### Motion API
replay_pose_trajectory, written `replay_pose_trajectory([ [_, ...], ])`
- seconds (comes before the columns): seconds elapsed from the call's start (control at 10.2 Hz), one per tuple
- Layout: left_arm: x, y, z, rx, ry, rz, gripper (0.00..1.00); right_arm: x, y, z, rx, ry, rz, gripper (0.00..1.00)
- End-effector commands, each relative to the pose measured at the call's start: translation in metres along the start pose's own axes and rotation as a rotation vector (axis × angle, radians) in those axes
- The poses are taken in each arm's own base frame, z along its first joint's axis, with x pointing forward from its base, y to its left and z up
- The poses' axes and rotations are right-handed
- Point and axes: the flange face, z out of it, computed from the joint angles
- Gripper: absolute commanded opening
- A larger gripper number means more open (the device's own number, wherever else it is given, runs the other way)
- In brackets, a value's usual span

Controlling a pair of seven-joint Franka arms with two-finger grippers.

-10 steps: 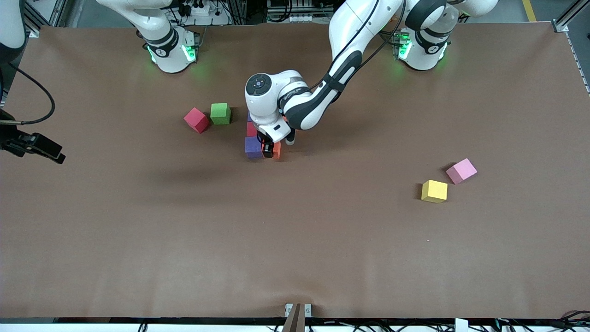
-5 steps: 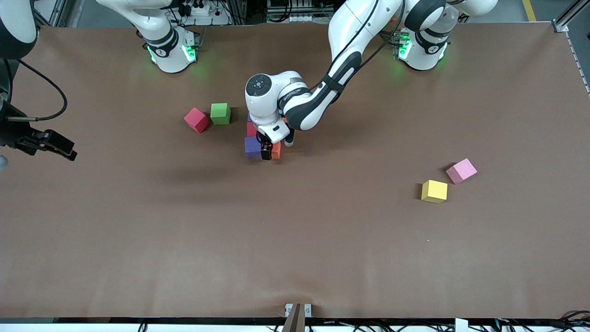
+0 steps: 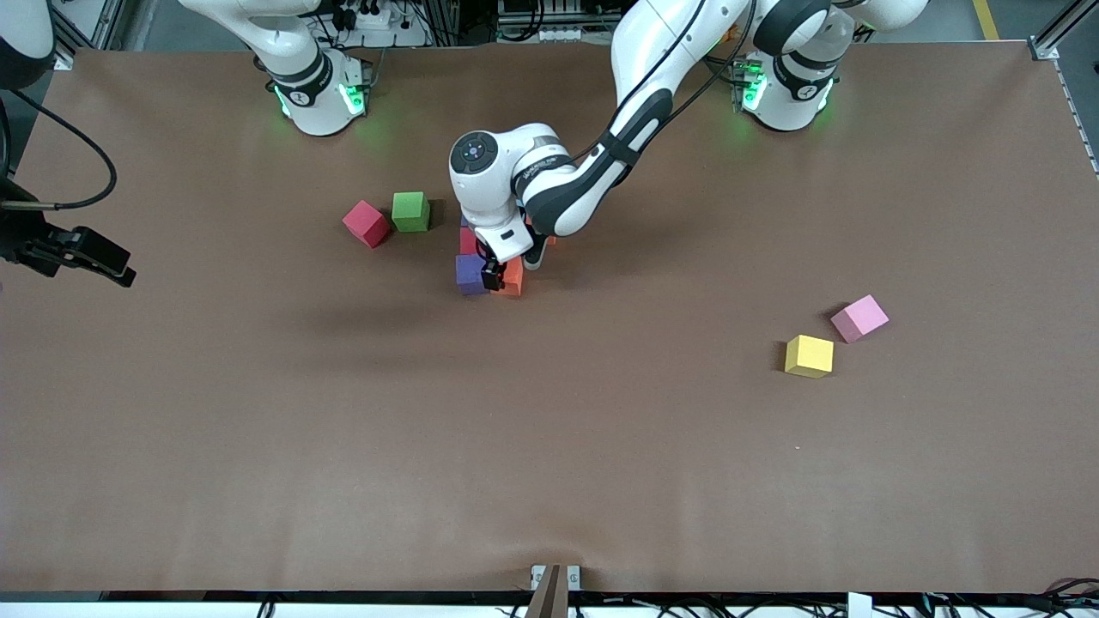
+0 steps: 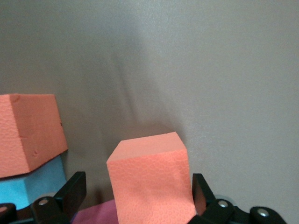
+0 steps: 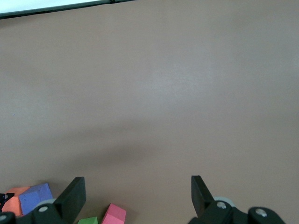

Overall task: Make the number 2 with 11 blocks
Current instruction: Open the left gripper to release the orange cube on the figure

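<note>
My left gripper (image 3: 495, 276) stands open, low over a cluster of blocks in the middle of the table. Between its fingers (image 4: 74, 187) sits an orange block (image 4: 148, 179), with a gap on one side. In the front view this orange block (image 3: 514, 276) rests beside a purple block (image 3: 470, 275). A second orange block (image 4: 28, 133) lies beside a cyan block (image 4: 32, 183). The arm's wrist hides the rest of the number 2. My right gripper (image 3: 110, 270) hangs open with nothing in it, over the right arm's end of the table.
A red block (image 3: 367, 223) and a green cube (image 3: 410, 211) lie beside the cluster, toward the right arm's end. A pink block (image 3: 859, 318) and a yellow block (image 3: 809, 355) lie toward the left arm's end, nearer the front camera.
The left gripper has opened and let go of the orange block, then risen slightly. The right gripper swayed a little toward the middle and back.
</note>
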Motion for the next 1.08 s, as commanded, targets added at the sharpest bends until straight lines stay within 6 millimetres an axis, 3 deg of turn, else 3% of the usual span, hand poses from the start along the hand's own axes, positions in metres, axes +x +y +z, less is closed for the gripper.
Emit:
replay_pose_trajectory([
  [0.0, 0.001, -0.004, -0.015, 0.033, -0.002, 0.038, 1.00, -0.005, -0.001, -0.009, -0.007, 0.004, -0.014, 1.00],
  [0.2, 0.013, 0.008, -0.028, 0.023, -0.009, 0.017, 1.00, -0.003, 0.001, -0.020, -0.003, 0.031, -0.045, 1.00],
  [0.69, 0.056, 0.037, -0.061, 0.049, 0.009, -0.019, 1.00, -0.001, -0.006, -0.023, -0.007, 0.046, -0.051, 1.00],
  [0.89, 0.081, 0.054, -0.081, 0.042, 0.010, -0.028, 1.00, -0.001, -0.007, -0.024, -0.002, 0.048, -0.045, 1.00],
  [0.98, 0.096, 0.063, -0.082, 0.044, 0.011, -0.040, 1.00, -0.001, -0.006, -0.026, 0.001, 0.049, -0.041, 1.00],
])
